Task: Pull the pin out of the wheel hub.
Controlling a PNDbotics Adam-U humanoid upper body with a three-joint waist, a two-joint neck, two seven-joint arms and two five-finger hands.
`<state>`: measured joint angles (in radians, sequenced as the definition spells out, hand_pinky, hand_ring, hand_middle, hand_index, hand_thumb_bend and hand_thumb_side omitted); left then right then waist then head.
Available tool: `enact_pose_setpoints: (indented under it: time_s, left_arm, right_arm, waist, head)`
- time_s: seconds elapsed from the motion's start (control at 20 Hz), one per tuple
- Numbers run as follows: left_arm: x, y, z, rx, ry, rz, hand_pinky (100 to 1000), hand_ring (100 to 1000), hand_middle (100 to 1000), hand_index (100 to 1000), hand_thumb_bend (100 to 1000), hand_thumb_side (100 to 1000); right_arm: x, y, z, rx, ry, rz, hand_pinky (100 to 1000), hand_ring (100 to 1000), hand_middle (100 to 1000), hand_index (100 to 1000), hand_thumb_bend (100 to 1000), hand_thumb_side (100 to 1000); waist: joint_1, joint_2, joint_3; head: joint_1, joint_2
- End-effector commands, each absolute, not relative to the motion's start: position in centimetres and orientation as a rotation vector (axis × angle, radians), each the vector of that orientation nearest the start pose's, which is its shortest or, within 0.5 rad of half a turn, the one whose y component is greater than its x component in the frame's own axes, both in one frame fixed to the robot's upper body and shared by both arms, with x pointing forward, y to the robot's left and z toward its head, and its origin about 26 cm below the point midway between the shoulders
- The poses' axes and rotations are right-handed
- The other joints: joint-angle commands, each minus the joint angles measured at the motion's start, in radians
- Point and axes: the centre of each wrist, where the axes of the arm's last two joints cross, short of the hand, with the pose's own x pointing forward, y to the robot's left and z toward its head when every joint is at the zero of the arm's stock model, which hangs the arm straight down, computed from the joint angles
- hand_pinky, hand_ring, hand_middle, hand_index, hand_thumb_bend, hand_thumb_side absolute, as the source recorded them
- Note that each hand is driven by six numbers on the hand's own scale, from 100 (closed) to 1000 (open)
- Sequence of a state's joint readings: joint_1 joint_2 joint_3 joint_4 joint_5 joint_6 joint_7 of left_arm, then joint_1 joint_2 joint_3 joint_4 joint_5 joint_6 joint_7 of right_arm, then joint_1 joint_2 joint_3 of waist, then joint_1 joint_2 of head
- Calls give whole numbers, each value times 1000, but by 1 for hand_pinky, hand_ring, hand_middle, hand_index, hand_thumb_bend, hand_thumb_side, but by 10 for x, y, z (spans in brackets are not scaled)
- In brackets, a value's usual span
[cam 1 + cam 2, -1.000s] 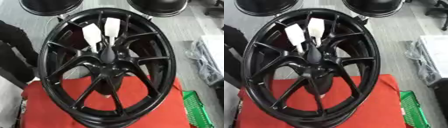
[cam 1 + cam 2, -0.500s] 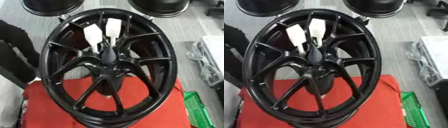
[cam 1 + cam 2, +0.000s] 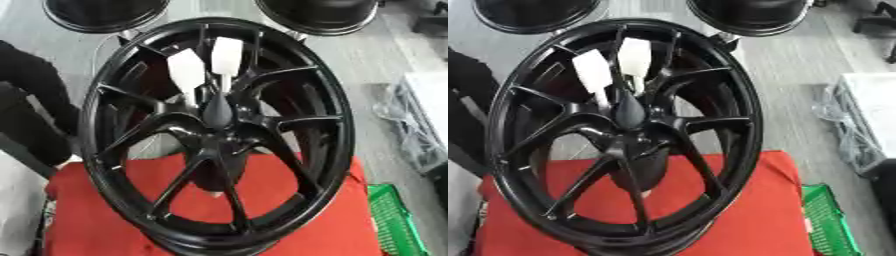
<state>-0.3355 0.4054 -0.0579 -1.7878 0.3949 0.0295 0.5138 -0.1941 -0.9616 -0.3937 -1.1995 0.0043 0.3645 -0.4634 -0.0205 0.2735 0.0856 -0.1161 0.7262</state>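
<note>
A black multi-spoke wheel (image 3: pixel 219 135) lies nearly flat over a red cloth (image 3: pixel 289 220), its face turned up. At the hub (image 3: pixel 217 131) a black drop-shaped piece (image 3: pixel 217 110) sticks up. Two white flat pieces (image 3: pixel 186 70) (image 3: pixel 226 56) rise from it between the upper spokes. I cannot tell which of these is the pin. A black arm-like shape (image 3: pixel 35 100) comes down the left edge and passes behind the rim, with its end hidden. No hand of mine shows in either view.
Two round black objects (image 3: pixel 101 12) (image 3: pixel 319 12) stand on the grey floor beyond the wheel. A green crate (image 3: pixel 833 220) sits at the lower right beside the cloth. A pale box with clear plastic wrap lies at the right edge.
</note>
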Motion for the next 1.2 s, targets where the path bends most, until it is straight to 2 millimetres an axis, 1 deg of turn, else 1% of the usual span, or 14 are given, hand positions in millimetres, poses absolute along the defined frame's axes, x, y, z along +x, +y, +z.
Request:
enact_pose_setpoints:
  time_s: [0.05,0.25,0.35,0.4,0.45,0.5,0.6,0.75,0.85,0.95,1.0,1.05,1.1,1.2]
  left_arm:
    - [331,278,177,146,-2048,281,614,873,700,703,312,688]
    - [331,277,178,140,-2051,281,614,873,700,703,313,687]
    - [331,276,178,138,-2050,281,614,873,700,703,313,687]
    - [331,276,178,137,-2050,281,614,874,700,703,313,687]
    - [331,276,178,135,-2050,280,614,874,700,703,313,686]
    - [332,276,178,133,-2051,279,614,874,700,703,313,686]
    - [332,274,179,128,-2052,277,614,874,701,703,313,685]
    - [332,273,179,120,-2054,275,615,875,701,703,313,684]
    - [332,271,180,114,-2056,274,615,875,701,703,314,682]
    - [333,270,180,108,-2058,275,615,875,701,703,314,682]
    - [333,270,180,106,-2058,275,615,875,701,703,315,681]
    - [333,269,180,104,-2059,276,615,875,701,703,319,682]
    - [333,268,180,101,-2059,276,615,875,701,703,315,681]
    - [333,267,181,95,-2060,278,615,875,701,703,316,680]
  right_arm:
    - [272,-573,223,-1489,-1232,-282,855,918,925,936,127,634]
    - [281,-559,233,-1465,-1317,-295,847,899,906,921,129,529]
    - [287,-546,243,-1437,-1407,-297,823,850,845,872,103,442]
    - [290,-539,249,-1409,-1467,-297,804,820,812,845,100,319]
    - [293,-530,255,-1374,-1540,-297,799,811,803,837,100,270]
    - [296,-520,261,-1338,-1613,-296,797,801,794,828,100,249]
    - [302,-500,273,-1252,-1757,-272,796,792,787,820,100,274]
    - [313,-470,284,-1082,-1917,-206,805,788,785,817,100,342]
    - [320,-451,288,-936,-1994,-172,809,786,785,818,100,324]
    - [328,-435,290,-804,-2048,-155,807,785,785,818,100,330]
    - [332,-427,291,-743,-2079,-160,803,779,780,814,100,293]
    - [336,-420,292,-694,-2105,-170,800,774,776,810,100,198]
    - [339,-414,291,-650,-2126,-183,796,770,772,807,100,284]
    - [346,-403,288,-571,-2153,-217,792,762,766,804,100,295]
  waist:
    - [-2,-14,1]
    - [-1,-15,5]
    - [-1,-15,6]
    - [-1,-16,7]
    - [-1,-16,8]
    - [-1,-16,9]
    - [-2,-18,13]
    - [-1,-20,19]
    - [-1,-21,23]
    - [0,-22,27]
    - [1,-22,29]
    - [2,-22,30]
    - [3,-22,32]
    - [6,-22,34]
  head:
    - [-3,-7]
    - [-7,-6]
    - [-8,-6]
    - [-9,-5]
    - [-10,-5]
    - [-11,-4]
    - [-15,-5]
    - [-20,-6]
    - [-23,-6]
    - [-25,-5]
    - [-25,-4]
    - [-25,-4]
    - [-26,-4]
    - [-27,-3]
